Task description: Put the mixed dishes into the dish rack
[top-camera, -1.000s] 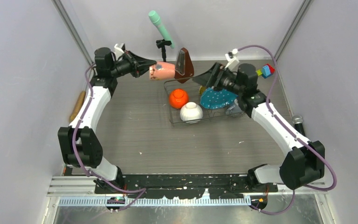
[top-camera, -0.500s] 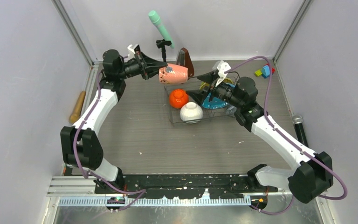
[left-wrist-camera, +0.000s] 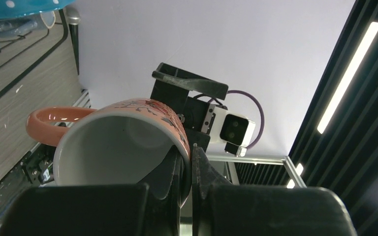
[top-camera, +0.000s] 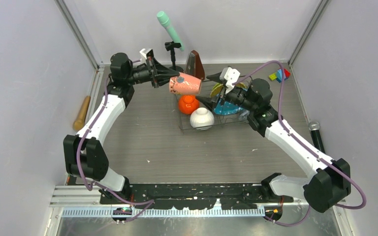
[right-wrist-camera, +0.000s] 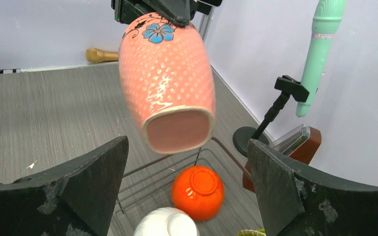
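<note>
- Now, your left gripper (top-camera: 173, 79) had swung rightward from the far-left side of the table. Its fingers (left-wrist-camera: 186, 169) were pinched on the rim of the pink mug (top-camera: 187, 84), one inside the wall and one outside.
- You carried the mug on its side, mouth toward the left wrist and base toward the right arm. It hung in the air over the far-left corner of the dish rack (top-camera: 181, 127), above the orange bowl (top-camera: 188, 103) and just near of the brown metronome (top-camera: 195, 61). A second earlier it had been at the rack's left edge, so I'd judge the carry nearly done and only the lowering left.
- The orange bowl and the white bowl (top-camera: 202, 118) sat upside down in the left part of the rack and had not shifted.
- Your right gripper (top-camera: 207, 88) had left the blue white-dotted plate (top-camera: 228, 107) and turned leftward. Its jaws were spread wide and held nothing, and they faced the mug's base without touching it.
- You had left that plate lying in the right part of the rack, so it looked loaded. The open right jaws read as ready to take or steady the mug.
</note>
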Robot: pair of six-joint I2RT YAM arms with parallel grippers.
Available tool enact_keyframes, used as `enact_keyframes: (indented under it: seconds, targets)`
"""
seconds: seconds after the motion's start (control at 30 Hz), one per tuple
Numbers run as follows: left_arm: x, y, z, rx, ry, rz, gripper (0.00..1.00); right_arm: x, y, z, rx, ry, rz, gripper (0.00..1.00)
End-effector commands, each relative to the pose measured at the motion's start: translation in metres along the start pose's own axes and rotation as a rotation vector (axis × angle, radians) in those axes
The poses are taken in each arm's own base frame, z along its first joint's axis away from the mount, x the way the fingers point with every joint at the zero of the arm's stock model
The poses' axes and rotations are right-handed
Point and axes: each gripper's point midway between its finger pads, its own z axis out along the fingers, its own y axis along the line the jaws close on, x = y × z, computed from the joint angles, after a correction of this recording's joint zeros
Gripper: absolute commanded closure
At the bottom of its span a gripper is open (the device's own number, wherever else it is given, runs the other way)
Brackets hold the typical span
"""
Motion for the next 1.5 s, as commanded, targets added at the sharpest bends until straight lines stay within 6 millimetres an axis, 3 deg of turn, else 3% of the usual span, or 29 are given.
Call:
enact_keyframes:
  seconds: [0.0, 0.33, 0.53, 0.57, 0.6, 0.63, 0.67, 0.73, 0.87, 1.03, 1.07, 1.1, 1.13, 1.17, 1.2, 1.23, 1.37, 1.47]
  targets:
    - [0.036, -0.041, -0.011, 0.064, 0.078, 0.145, 1.00, -0.035, -0.005, 0.008, -0.035, -0.084, -0.103, 0.03]
    - [0.045, -0.040, 0.000, 0.068, 0.114, 0.137, 1.00, -0.031, 0.015, 0.021, -0.171, -0.087, -0.077, 0.06]
    - [0.046, -0.037, 0.008, 0.075, 0.134, 0.128, 1.00, -0.030, 0.015, 0.025, -0.182, -0.082, -0.061, 0.22]
    - [0.045, -0.035, 0.009, 0.072, 0.135, 0.122, 1.00, -0.031, 0.016, 0.025, -0.185, -0.083, -0.059, 0.30]
    - [0.044, -0.034, 0.010, 0.070, 0.135, 0.120, 1.00, -0.033, 0.017, 0.025, -0.189, -0.086, -0.054, 0.48]
    - [0.043, -0.031, 0.010, 0.068, 0.132, 0.114, 0.98, -0.035, 0.018, 0.024, -0.191, -0.090, -0.048, 0.59]
    - [0.041, -0.026, 0.011, 0.063, 0.129, 0.106, 0.91, -0.036, 0.019, 0.023, -0.195, -0.092, -0.044, 0.78]
    - [0.039, -0.022, 0.011, 0.059, 0.122, 0.102, 0.71, -0.037, 0.019, 0.021, -0.191, -0.093, -0.037, 0.96]
    - [0.034, -0.013, 0.010, 0.032, 0.110, 0.126, 0.43, -0.031, 0.016, 0.014, -0.159, -0.055, -0.028, 1.00]
    - [0.015, 0.004, -0.005, -0.030, 0.027, 0.131, 0.26, -0.023, 0.001, 0.003, -0.123, 0.017, 0.005, 1.00]
    - [0.011, 0.010, -0.009, -0.056, 0.004, 0.132, 0.24, -0.014, 0.001, -0.001, -0.122, 0.063, 0.021, 1.00]
    - [0.006, 0.018, -0.014, -0.093, -0.026, 0.138, 0.22, -0.018, -0.007, -0.002, -0.093, 0.078, 0.010, 1.00]
    - [0.001, 0.027, -0.020, -0.134, -0.060, 0.156, 0.20, 0.000, -0.005, -0.009, -0.098, 0.161, 0.025, 1.00]
    - [-0.002, 0.038, -0.025, -0.187, -0.092, 0.160, 0.19, -0.004, -0.012, -0.011, -0.069, 0.194, 0.010, 1.00]
    - [-0.005, 0.050, -0.030, -0.247, -0.121, 0.179, 0.18, 0.012, -0.008, -0.019, -0.080, 0.280, 0.021, 1.00]
    - [-0.010, 0.062, -0.035, -0.311, -0.155, 0.209, 0.18, 0.005, -0.016, -0.022, -0.050, 0.304, 0.008, 1.00]
    - [-0.023, 0.112, -0.049, -0.591, -0.255, 0.335, 0.20, 0.017, -0.022, -0.042, -0.009, 0.479, 0.021, 1.00]
    - [-0.017, 0.132, -0.041, -0.731, -0.244, 0.459, 0.23, 0.017, -0.020, -0.056, -0.002, 0.555, 0.036, 1.00]
